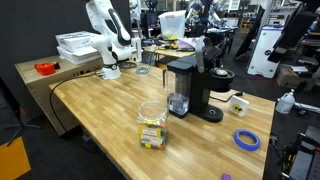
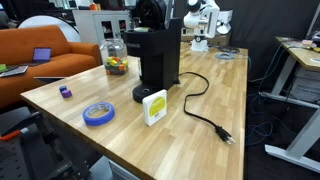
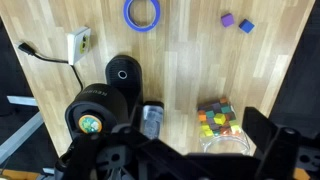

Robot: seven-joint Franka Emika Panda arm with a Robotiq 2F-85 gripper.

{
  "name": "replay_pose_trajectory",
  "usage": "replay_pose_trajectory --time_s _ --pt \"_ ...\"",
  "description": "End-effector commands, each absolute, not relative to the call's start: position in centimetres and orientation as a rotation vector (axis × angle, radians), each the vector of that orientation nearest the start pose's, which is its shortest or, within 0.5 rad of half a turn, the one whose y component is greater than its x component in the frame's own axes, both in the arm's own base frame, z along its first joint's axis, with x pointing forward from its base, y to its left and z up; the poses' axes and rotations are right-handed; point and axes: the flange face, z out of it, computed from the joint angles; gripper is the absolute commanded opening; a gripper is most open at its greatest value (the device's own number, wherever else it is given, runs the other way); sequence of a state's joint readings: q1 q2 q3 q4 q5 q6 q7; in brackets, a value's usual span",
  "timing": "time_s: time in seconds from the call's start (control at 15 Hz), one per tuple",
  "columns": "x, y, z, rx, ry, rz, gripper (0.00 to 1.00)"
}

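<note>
A long wooden bench (image 1: 100, 110) in a busy lab is what I'm working over, with desks and other machines behind it and an orange sofa (image 2: 75, 60) off to one side. My arm (image 1: 105, 40) stands at one end of it, and through the wrist camera I look down from well above the surface. The fingers (image 3: 268, 150) are spread wide apart with nothing between them, and they touch nothing. Closest beneath them is the black coffee machine (image 3: 105, 100), which has nothing under its spout. Near it stands the clear jar (image 3: 222, 125) of coloured blocks, upright and apart from the machine. Further out lie a blue tape roll (image 3: 143, 12), a purple block, a blue block and a white box (image 3: 79, 42). The white box is close to the machine's loose power cord (image 2: 205, 115), whose plug lies unconnected on the wood. As I judge it, no handling shows: nothing is gripped, lifted or tipped, and every item sits on the bench. I'm high above them all, so reach, descent and grasp are all yet to be done
</note>
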State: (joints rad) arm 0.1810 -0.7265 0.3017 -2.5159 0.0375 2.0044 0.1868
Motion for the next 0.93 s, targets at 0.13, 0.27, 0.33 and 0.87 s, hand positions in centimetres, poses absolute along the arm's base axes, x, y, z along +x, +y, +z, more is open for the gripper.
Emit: replay_pose_trajectory --time_s 0.13,0.27,0.33,0.87 --pt "32.3 17.6 52.8 -3.217 -0.417 -0.408 1.0" --pt "34.2 16.0 52.9 -3.239 -0.35 -0.422 1.0" --pt "35.1 15.2 52.8 -3.244 -0.308 -0.424 1.0" --pt "39.0 12.8 52.6 -3.235 -0.223 -0.449 1.0"
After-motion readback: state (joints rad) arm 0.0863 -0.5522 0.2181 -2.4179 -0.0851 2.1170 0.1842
